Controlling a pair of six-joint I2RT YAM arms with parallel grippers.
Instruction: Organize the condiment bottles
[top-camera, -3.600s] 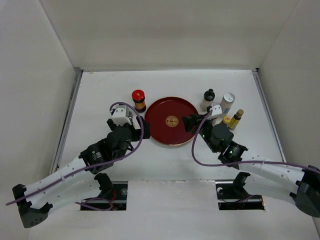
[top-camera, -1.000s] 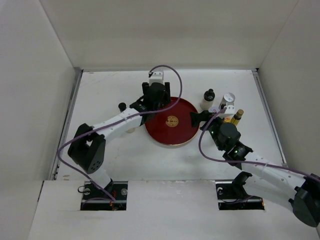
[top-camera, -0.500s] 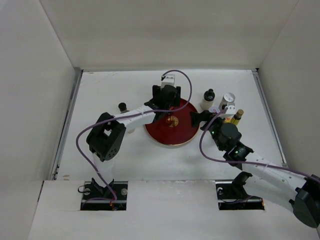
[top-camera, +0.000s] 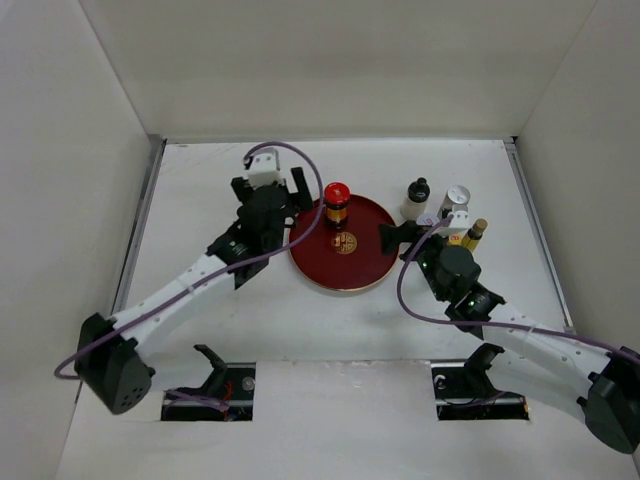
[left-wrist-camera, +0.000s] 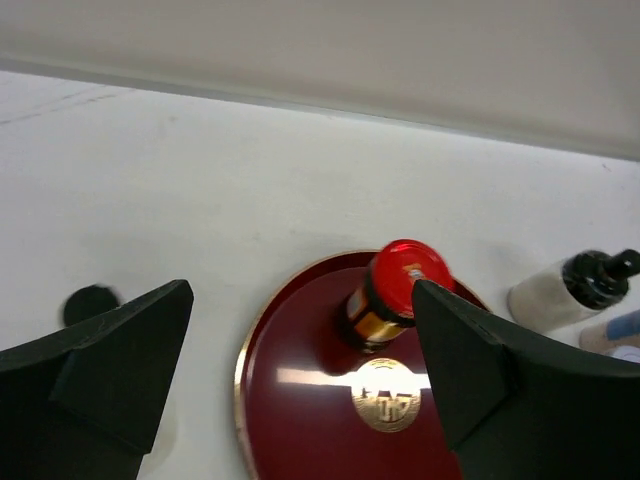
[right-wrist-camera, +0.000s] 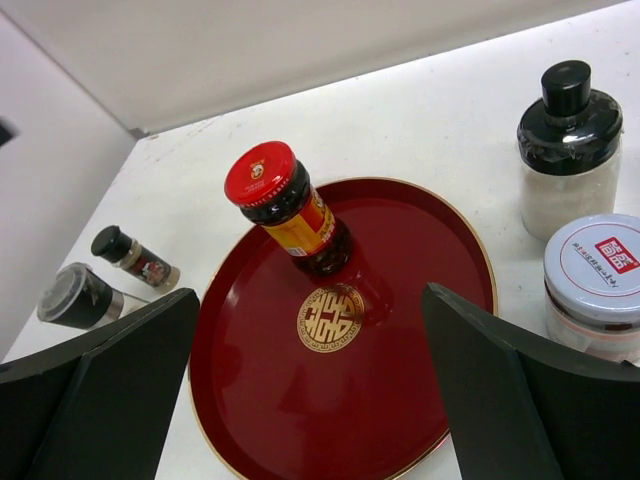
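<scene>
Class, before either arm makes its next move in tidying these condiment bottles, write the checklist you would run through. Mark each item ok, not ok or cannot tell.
1. Red-capped jar stands upright on the red tray: ok.
2. Left gripper open and apart from that jar: ok.
3. Right gripper open and empty: ok.
4. Bare tray space for another bottle: ok, the near half is free.
5. Black-capped bottle and white-lidded jar upright, right of the tray: ok.
6. Small dark-capped bottle and black-lidded jar, left of the tray, clear of the left arm: ok, the gripper is well above them.
</scene>
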